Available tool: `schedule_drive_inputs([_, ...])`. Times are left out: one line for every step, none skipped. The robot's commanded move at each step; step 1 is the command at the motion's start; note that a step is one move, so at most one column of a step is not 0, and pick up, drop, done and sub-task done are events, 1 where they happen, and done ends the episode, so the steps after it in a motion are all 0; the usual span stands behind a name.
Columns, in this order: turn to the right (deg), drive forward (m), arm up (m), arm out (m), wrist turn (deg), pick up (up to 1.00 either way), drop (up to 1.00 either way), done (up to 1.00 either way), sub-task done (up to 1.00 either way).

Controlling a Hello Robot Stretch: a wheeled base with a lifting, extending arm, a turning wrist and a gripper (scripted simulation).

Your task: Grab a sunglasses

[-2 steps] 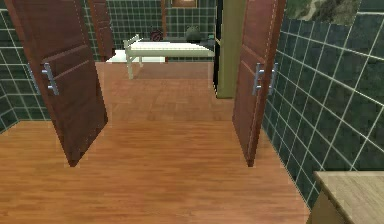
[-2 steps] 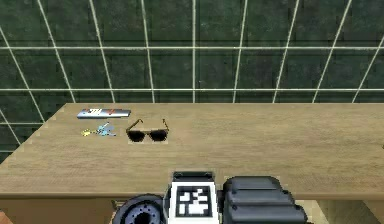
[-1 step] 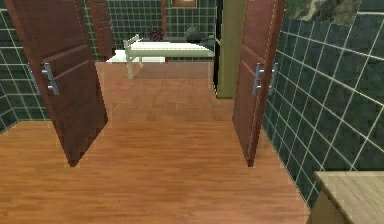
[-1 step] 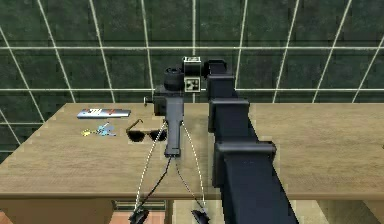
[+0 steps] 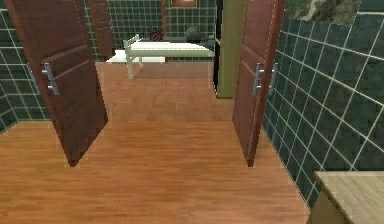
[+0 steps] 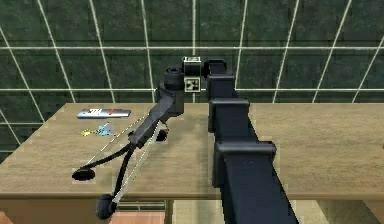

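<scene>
My pincer (image 6: 96, 188) shows against the desk (image 6: 320, 140), thin fingers (image 6: 85, 172) slanting down toward its near-left edge. The pincer is open, and holds nothing. Just beside the fingers, on the wood, lie tiny cyan & yellow bits (image 6: 97, 130), and a bit farther out a flat red-white-blue strip (image 6: 105, 113). Both are too small to say which, if either, is the sunglasses. Behind the desk is a dark green tiled wall (image 6: 90, 40). Fwd view: two brown doors (image 5: 65, 75) stand ajar over wood floor (image 5: 160, 150), w/ a white table (image 5: 170, 50) in the rm beyond.
</scene>
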Motion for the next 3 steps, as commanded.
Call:
schedule_drive_inputs([0.0,0.00,0.00,0.00,45.0,0.00,0.00,0.00,0.00])
schedule_drive_inputs([0.0,0.00,0.00,0.00,45.0,0.00,0.00,0.00,0.00])
schedule_drive_inputs([0.0,0.00,0.00,0.00,18.0,0.00,0.00,0.00,0.00])
